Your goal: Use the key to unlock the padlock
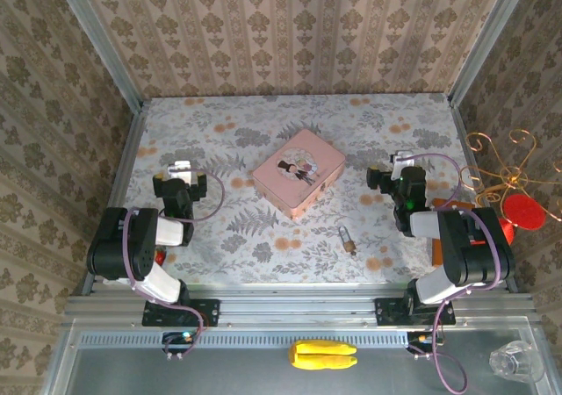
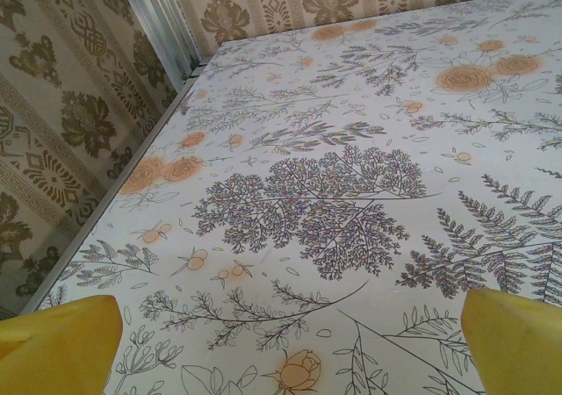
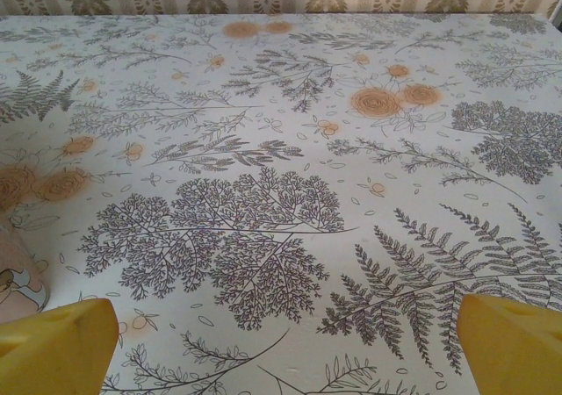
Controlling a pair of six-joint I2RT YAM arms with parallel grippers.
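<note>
Padlock (image 1: 350, 246) is lying on the floral desk (image 1: 246, 132) near its front edge, just in front of and to the right of the pink tin (image 1: 299, 172), apart from it and closer to the right arm. A thin silvery piece (image 1: 342, 233) is showing at its far end. At this size I cannot tell whether that is the shackle or the key, and the key is not showing as a separate item.

Left gripper (image 1: 180, 167) is hovering over bare desk well to the left of the tin, jaws spread wide and holding nothing. Right gripper (image 1: 399, 161) is doing likewise just right of the tin. Its wrist view is showing the yellow fingertips (image 3: 57, 347) far apart with only patterned cloth between them.

Hazards, in my judgement:
- Neither gripper is pointing at the padlock, so both arms are facing a reach back toward their own bases and risking contact with each other.
- Broad fingers closing on so small a body are liable to flick it away or push it across the cloth.
- A flat key is offering little edge to pinch.
- The busy print is working against locating either piece.
- The right arm is risking a knock against the tin.
</note>
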